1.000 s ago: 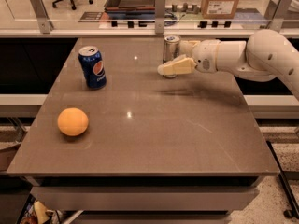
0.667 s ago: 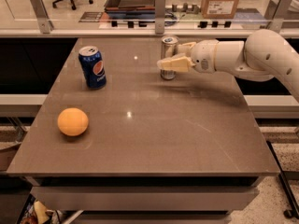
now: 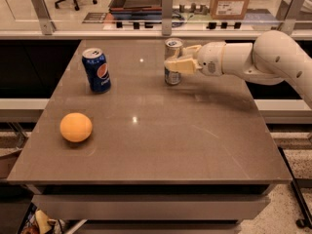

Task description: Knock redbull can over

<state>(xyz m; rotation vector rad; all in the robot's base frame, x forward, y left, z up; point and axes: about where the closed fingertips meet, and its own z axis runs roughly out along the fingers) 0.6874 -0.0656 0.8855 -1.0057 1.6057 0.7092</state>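
Touching the upright redbull can point(image 3: 172, 77) on the worktop point(image 3: 146, 150), the claw point(image 3: 172, 64) is apart or together, I cannot tell.

Pincer point(image 3: 172, 64) now against redbull can point(image 3: 172, 77)

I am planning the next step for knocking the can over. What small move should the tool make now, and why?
Probably a short sideways push toward the Pepsi can. The redbull can stands upright on the table, and the tool appears to be touching its middle, so a push there should tip it. The Pepsi can stands well apart.
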